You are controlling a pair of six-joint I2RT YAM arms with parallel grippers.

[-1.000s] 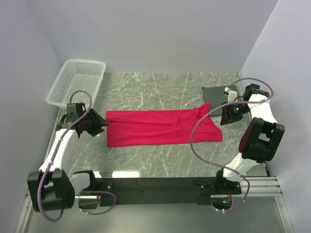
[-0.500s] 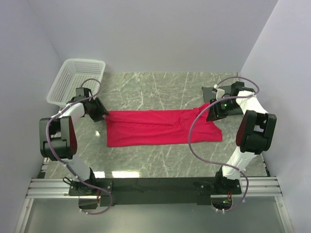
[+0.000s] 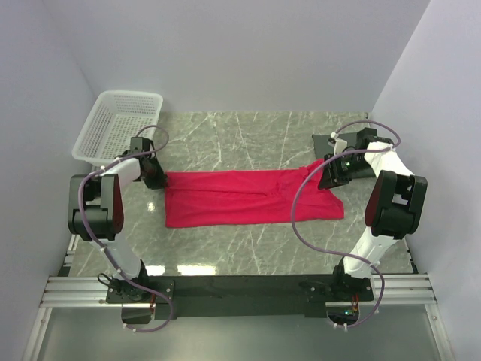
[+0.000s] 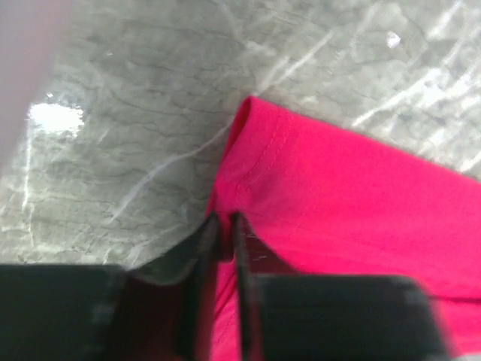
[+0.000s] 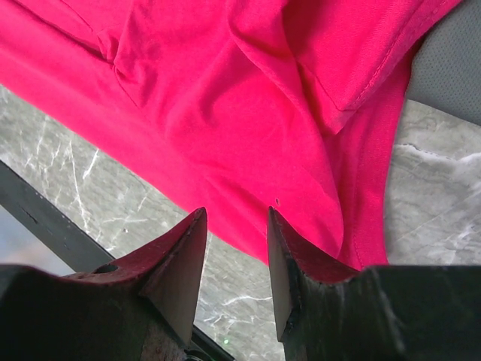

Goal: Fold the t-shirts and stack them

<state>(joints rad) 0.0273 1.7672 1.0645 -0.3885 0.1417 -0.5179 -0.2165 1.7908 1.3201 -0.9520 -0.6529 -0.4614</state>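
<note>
The crimson-red t-shirt [image 3: 248,197] lies on the marble table as a long band folded lengthwise, bunched at its right end. My left gripper [image 3: 158,179] is at the band's far left corner. In the left wrist view its jaws [image 4: 225,222] are nearly closed, with the t-shirt's hemmed edge [image 4: 255,150] pinched between them. My right gripper [image 3: 328,172] is over the bunched right end. In the right wrist view it [image 5: 237,214] is open and empty just above the t-shirt [image 5: 225,98].
A white mesh basket [image 3: 120,128] stands at the back left, just behind my left arm. A dark grey pad [image 3: 331,143] lies at the back right, partly under the shirt's end, and also shows in the right wrist view [image 5: 451,75]. Walls close in on both sides.
My left gripper has swung in to the shirt's far left corner and closed on its edge. My right gripper has moved left, over the shirt's right end.
</note>
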